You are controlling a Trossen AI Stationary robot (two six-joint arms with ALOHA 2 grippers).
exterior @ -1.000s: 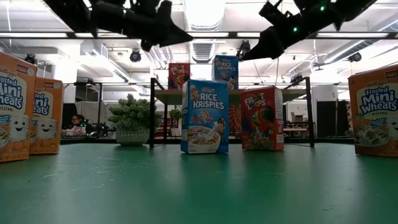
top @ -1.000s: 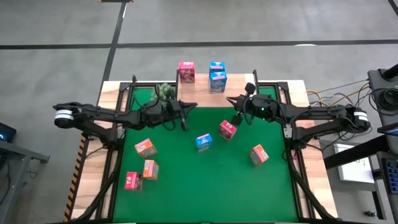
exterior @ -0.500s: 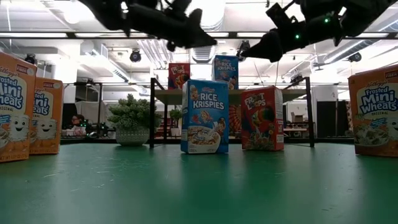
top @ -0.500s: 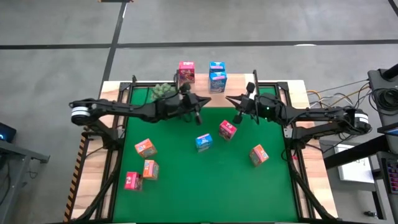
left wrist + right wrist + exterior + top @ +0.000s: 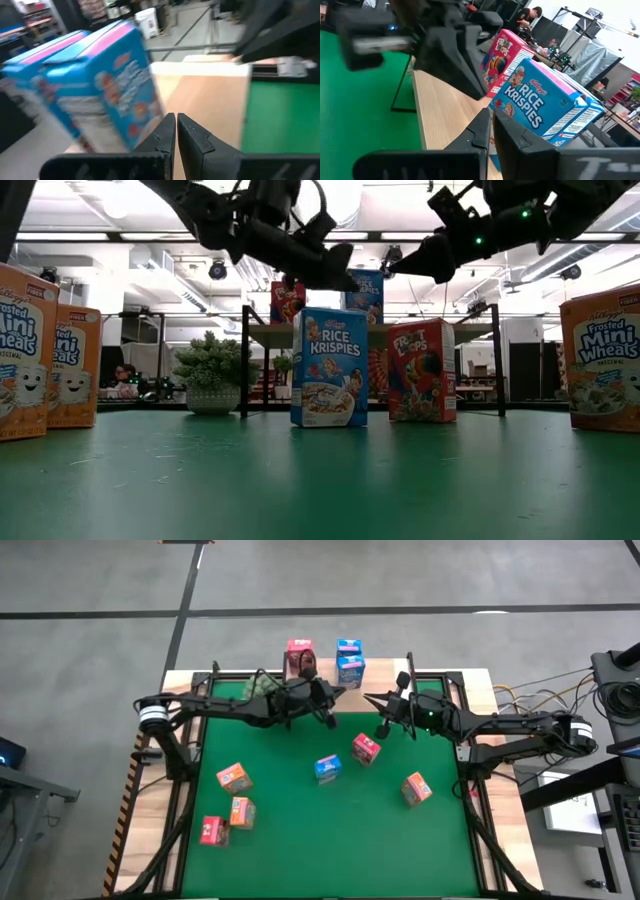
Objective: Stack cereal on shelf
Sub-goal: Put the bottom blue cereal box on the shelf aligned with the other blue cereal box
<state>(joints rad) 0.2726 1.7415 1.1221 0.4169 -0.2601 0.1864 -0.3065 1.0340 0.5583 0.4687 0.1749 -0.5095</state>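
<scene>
Starting at the left edge of the green mat (image 5: 330, 830), we see a pink-red cardboard cereal box (image 5: 212, 830) near the front left corner, with an orange printed box (image 5: 241, 812) just beside it and a second orange box (image 5: 233, 777) farther back; none of these has moved. At the back left corner sits the green spiky plant ball (image 5: 262, 686), now partly covered by the left arm, which has swung rightward since a second ago. The left gripper (image 5: 330, 720) now hangs empty near the middle of the mat's back edge, fingers pressed together, just in front of the light wooden shelf (image 5: 370, 332). On that shelf stand a pink-red box (image 5: 299, 652) and two blue boxes (image 5: 349, 664) one behind the other, as before. Mid-mat, a blue Rice Krispies box (image 5: 327, 769) and a pink-red Froot Loops box (image 5: 365, 749) stay upright and close together. The right gripper (image 5: 381, 730) hovers above the mat behind them, fingers together and empty, barely shifted. Toward the right edge stands a third orange box (image 5: 416, 789), unchanged.
</scene>
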